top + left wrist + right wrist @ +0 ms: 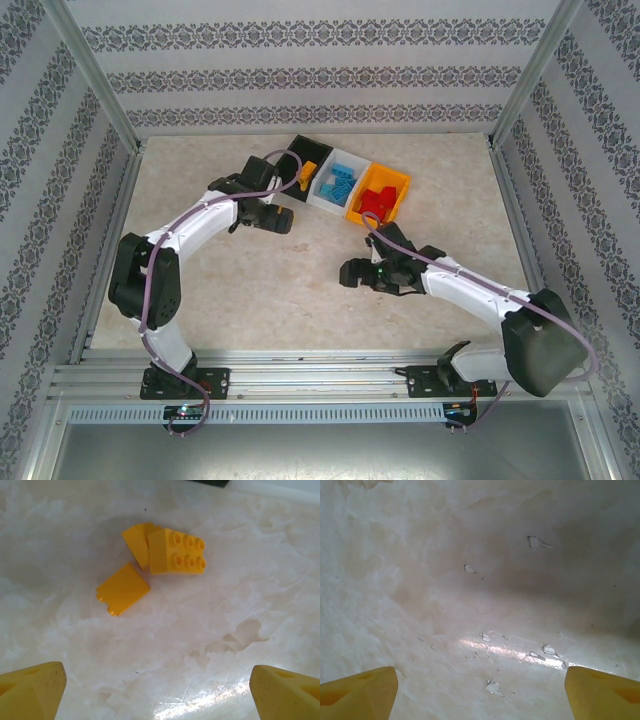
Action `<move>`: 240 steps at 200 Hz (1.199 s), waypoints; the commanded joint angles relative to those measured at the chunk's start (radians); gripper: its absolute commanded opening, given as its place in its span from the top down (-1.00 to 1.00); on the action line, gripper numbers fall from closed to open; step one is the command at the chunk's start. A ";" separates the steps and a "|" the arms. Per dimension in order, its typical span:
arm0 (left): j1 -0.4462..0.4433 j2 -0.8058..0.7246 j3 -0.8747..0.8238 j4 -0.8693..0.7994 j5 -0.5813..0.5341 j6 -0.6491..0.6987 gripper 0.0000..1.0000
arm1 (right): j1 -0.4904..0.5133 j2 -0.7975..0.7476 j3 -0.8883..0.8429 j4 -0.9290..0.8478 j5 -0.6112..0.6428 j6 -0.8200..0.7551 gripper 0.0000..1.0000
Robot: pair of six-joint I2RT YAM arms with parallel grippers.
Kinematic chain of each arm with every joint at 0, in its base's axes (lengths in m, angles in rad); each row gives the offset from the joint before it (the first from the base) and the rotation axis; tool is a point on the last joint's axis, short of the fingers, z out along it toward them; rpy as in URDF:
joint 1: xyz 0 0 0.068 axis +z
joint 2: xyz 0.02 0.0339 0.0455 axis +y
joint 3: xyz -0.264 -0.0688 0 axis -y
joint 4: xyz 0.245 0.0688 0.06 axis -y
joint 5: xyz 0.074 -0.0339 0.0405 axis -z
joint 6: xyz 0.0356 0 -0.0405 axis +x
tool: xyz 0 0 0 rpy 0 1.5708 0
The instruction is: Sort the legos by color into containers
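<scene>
Three orange-yellow legos lie close together on the marble table: a studded brick [177, 552], one tilted behind it [136, 541] and a flat piece [122, 589]. My left gripper [160, 692] hangs open just short of them, with nothing between its fingers. In the top view the left gripper [285, 218] is near the black container [299, 157], which holds an orange-yellow lego [308, 172]. The white container [325, 195] holds light blue legos [343, 180]. The orange-yellow container [400, 182] holds red legos [378, 200]. My right gripper [345, 272] [480, 692] stands open over bare table.
The three containers stand joined in a slanted row at the back middle of the table [250, 290]. Metal frame posts and patterned walls close in the sides and back. A purple cable [290, 186] loops from the left arm beside the black container.
</scene>
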 commanded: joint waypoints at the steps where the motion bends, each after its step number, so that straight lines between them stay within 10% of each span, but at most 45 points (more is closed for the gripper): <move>1: 0.017 0.039 0.019 0.068 0.045 -0.004 -0.85 | 0.014 0.012 0.039 0.007 0.026 0.012 -0.73; 240: -0.040 0.467 0.353 0.007 0.111 -0.003 -0.11 | -0.007 0.053 0.041 0.009 0.049 0.000 -0.74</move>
